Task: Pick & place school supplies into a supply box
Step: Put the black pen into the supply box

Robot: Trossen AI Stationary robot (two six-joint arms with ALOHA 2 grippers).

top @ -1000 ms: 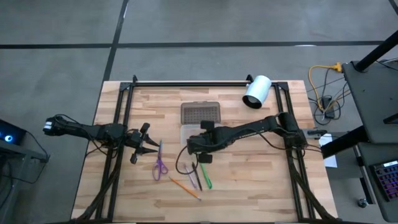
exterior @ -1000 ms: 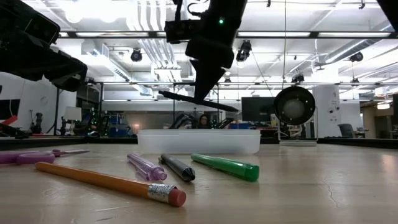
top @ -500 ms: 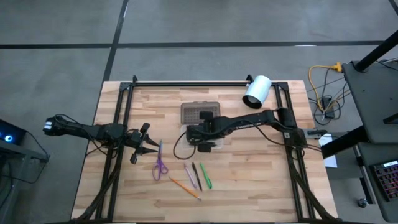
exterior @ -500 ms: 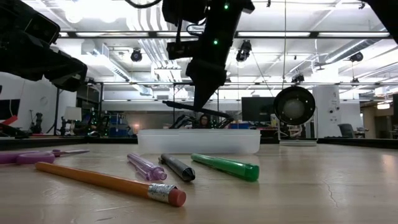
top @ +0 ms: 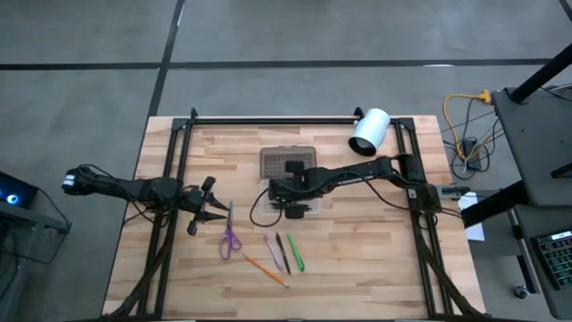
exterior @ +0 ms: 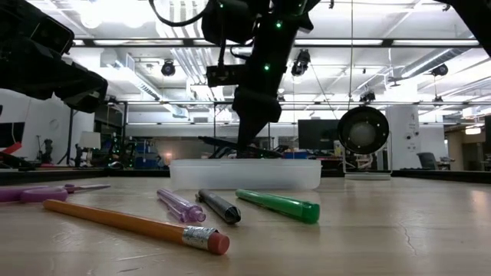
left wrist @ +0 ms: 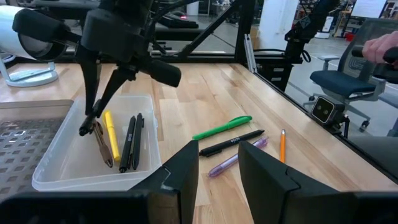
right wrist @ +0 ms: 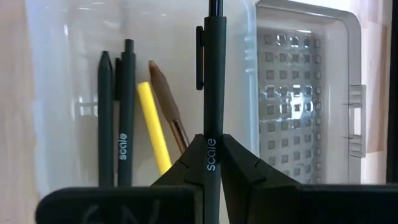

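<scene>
The right gripper [right wrist: 210, 163] pinches a black pen [right wrist: 212, 87] over the clear box [top: 288, 190] mid-frame; the left gripper [top: 211, 207] waits left, fingers spread.

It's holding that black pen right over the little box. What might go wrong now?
The right gripper pinches the black pen near its middle, low over the clear box. Let go tilted, the pen might rest on the rim or land across the pens inside. The box looks light, so a nudge from the arm might slide it. The left gripper waits near the scissors.
</scene>
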